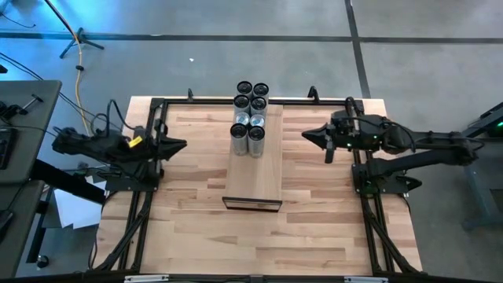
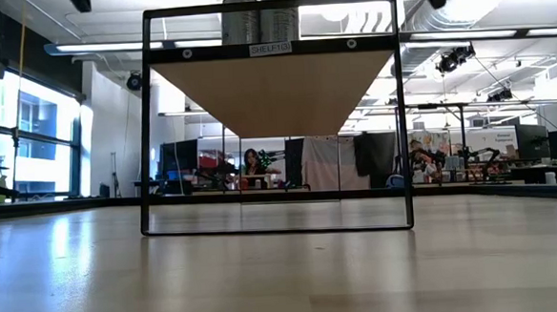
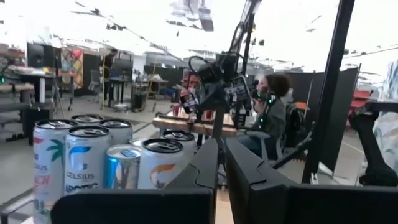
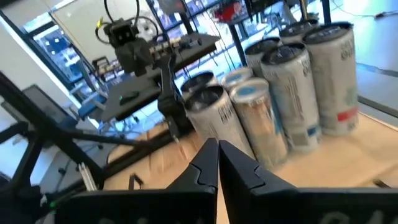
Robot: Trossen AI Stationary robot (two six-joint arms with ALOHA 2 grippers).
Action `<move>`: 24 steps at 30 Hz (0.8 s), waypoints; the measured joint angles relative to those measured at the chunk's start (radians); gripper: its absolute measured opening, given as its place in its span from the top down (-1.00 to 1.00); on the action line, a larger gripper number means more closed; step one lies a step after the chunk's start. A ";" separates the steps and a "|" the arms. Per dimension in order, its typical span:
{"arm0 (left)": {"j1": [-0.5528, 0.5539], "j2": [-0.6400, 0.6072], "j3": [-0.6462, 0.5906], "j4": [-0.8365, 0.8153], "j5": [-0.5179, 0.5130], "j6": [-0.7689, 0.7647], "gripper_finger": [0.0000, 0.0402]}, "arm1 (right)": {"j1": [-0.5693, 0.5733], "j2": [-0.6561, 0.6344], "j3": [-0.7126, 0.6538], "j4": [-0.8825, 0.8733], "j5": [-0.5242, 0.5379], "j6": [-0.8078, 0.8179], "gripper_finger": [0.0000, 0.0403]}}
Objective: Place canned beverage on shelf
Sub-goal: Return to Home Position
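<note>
Several beverage cans [image 1: 250,118] stand upright in a tight cluster on the far end of the shelf [image 1: 253,177], a long pale board raised on a black frame [image 2: 277,228] at the table's middle. The low view shows two cans [image 2: 259,18] on top of the board. My left gripper [image 1: 182,144] hovers shut to the left of the cluster, pointing toward it, with the cans [image 3: 93,162] beside its fingers in the left wrist view. My right gripper [image 1: 308,135] hovers shut to the right of the cluster, pointing at the cans [image 4: 280,106]. Neither gripper holds anything.
The near half of the shelf board [image 1: 253,185] is bare. Butcher-block tabletop [image 1: 196,212] lies on both sides of it. Black frame rails [image 1: 149,157] run along the table's left, right and far edges. A person [image 3: 273,115] sits in the room beyond the table.
</note>
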 joint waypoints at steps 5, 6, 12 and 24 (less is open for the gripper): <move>0.022 -0.075 -0.089 0.044 -0.004 -0.006 0.99 | 0.000 -0.069 0.000 -0.102 -0.003 -0.003 1.00; 0.032 -0.091 -0.122 0.077 0.010 -0.021 1.00 | 0.000 -0.080 0.000 -0.111 -0.003 -0.004 1.00; 0.084 -0.157 -0.323 0.304 0.057 -0.134 1.00 | 0.000 -0.116 0.000 -0.121 -0.003 0.001 1.00; 0.111 -0.223 -0.467 0.399 0.064 -0.227 1.00 | 0.000 -0.107 0.000 -0.128 -0.059 0.028 1.00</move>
